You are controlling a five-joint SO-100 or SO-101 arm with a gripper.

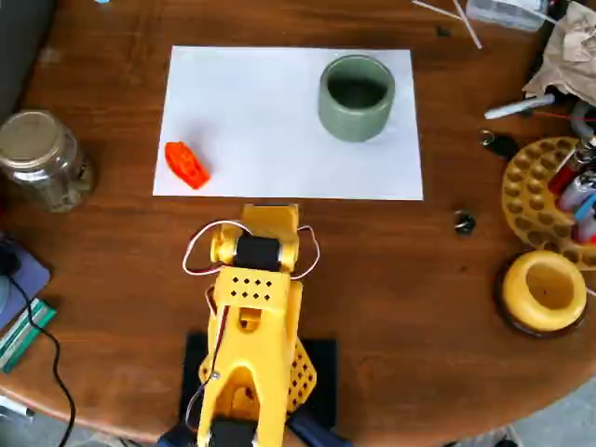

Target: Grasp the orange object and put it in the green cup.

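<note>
The orange object (185, 164) is a small lumpy orange-red piece. It lies near the left edge of a white paper sheet (270, 130) in the overhead view. The green cup (356, 97) stands upright on the sheet's upper right part, its dark inside empty. My yellow arm (251, 317) is folded at the bottom centre, with its front end just below the sheet's lower edge. The gripper (271, 218) sits under the wrist, and its jaws are hidden from above. It is well apart from the orange object, which lies up and to the left of it, and holds nothing that I can see.
A glass jar (42, 158) stands at the left. A yellow round holder (545, 291) and a yellow pen rack (549, 191) sit at the right. Cables and cards lie at the lower left, and a small dark bit (464, 222) lies on the brown table.
</note>
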